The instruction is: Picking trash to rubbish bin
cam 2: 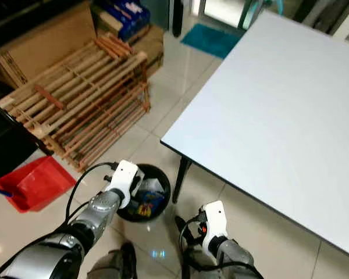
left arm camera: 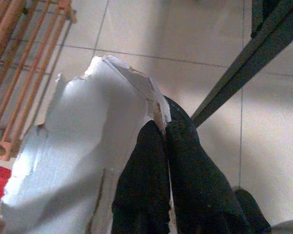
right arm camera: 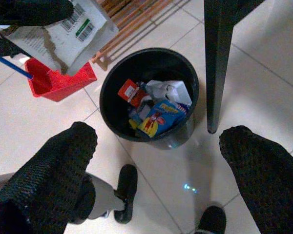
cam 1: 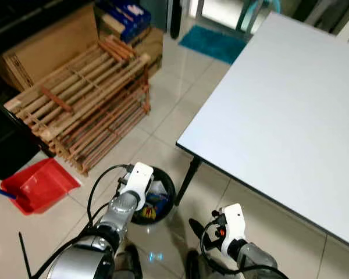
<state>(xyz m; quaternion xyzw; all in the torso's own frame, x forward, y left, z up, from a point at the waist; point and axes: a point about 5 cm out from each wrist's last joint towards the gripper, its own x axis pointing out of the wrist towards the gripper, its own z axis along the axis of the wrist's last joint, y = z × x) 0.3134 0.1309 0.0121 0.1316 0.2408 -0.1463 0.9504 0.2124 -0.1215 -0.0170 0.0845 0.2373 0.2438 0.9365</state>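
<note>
1. The left gripper (left arm camera: 161,141) has its two black fingers pinched together on a torn piece of white cardboard packaging (left arm camera: 83,161), printed with barcodes on one face (seen from the right wrist view (right arm camera: 68,34)).

2. That held piece hangs over the round black plastic rubbish bin (right arm camera: 149,95), toward the bin's rim on the side nearest the red plastic dustpan (cam 1: 38,186).

3. The bin stands on the pale tiles just beside the dark metal leg (right arm camera: 224,63) of the white rectangular table (cam 1: 291,116), and it already holds a blue snack packet (right arm camera: 161,117), a red wrapper and some white scraps.

4. The right gripper (right arm camera: 161,161) hangs low with its fingers spread wide apart and nothing between them, looking down at the bin and the robot's black feet.

5. The step in hand appears to be the drop: trash carried to the bin, release still to come.

6. The next move calls for just parting the left gripper's fingers (a light, flat scrap may flutter sideways, so lower is safer).

7. A slatted wooden rack (cam 1: 81,99) leans behind, well apart from the work.
</note>
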